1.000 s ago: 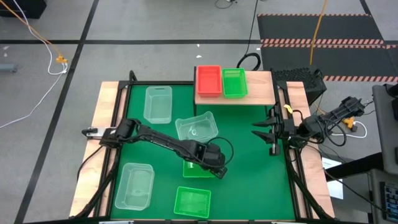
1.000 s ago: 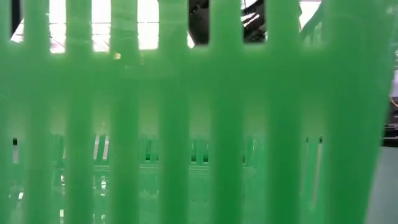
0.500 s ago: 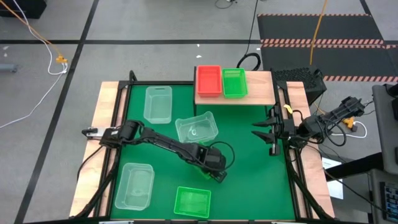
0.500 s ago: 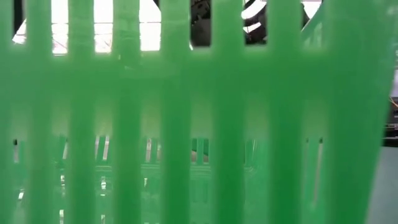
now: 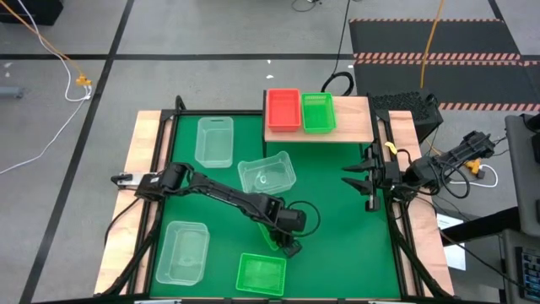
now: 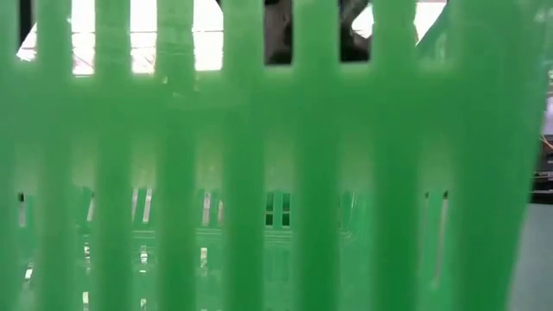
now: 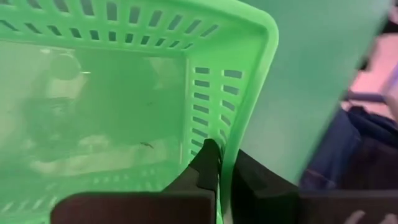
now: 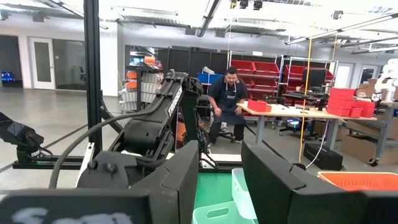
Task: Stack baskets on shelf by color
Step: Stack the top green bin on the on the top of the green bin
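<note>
Reaching lower across the mat than a second earlier, the left gripper (image 5: 285, 245) is seen from above clamped on a bright green perforated plastic basket (image 5: 272, 236), now largely hidden. An orange-red basket (image 5: 283, 110) and a green one (image 5: 318, 111) sit on the wooden plank shelf (image 5: 359, 122). The right gripper (image 5: 359, 181) waits, parted. In the left wrist view, the fingers (image 7: 208, 165) are pinched on the basket wall (image 7: 211, 99).

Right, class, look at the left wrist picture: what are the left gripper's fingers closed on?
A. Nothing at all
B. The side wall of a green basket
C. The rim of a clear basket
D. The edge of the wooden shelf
B: in the left wrist view the left gripper is shut on the slotted wall of the green basket, one finger inside and one outside.
</note>
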Motion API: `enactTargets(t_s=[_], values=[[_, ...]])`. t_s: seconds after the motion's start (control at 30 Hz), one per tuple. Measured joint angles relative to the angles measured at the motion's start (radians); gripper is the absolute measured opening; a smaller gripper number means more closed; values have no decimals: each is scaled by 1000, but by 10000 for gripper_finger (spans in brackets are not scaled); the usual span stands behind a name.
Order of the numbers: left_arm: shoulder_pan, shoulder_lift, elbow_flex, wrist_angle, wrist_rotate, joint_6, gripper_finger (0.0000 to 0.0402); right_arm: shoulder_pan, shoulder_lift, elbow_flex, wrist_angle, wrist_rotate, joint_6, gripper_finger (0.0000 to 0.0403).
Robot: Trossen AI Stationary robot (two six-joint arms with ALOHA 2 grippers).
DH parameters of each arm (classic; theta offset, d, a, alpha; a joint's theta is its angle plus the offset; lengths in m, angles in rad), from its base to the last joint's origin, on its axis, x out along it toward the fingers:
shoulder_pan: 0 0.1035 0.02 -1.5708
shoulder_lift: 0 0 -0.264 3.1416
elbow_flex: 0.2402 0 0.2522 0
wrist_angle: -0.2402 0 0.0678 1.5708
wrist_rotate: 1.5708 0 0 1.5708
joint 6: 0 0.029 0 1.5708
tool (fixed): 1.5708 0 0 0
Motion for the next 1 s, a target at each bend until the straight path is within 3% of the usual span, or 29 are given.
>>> enactTargets(t_s=[0.23, 0.4, 0.5, 0.8, 1.0], values=[[-33, -95, 42, -5, 37, 76, 4, 0, -1, 0, 0, 0, -3, 116], [-35, -159, 122, -19, 19, 214, 5, 0, -2, 0, 3, 0, -3, 116], [-31, -170, 211, -69, -32, 270, 4, 0, -2, 0, 5, 0, -1, 116], [75, -167, 572, -475, -280, 510, 3, 0, -10, 0, 6, -41, 0, 116], [241, -231, 582, -369, -379, 786, 2, -1, -10, 0, 3, -51, -63, 116]])
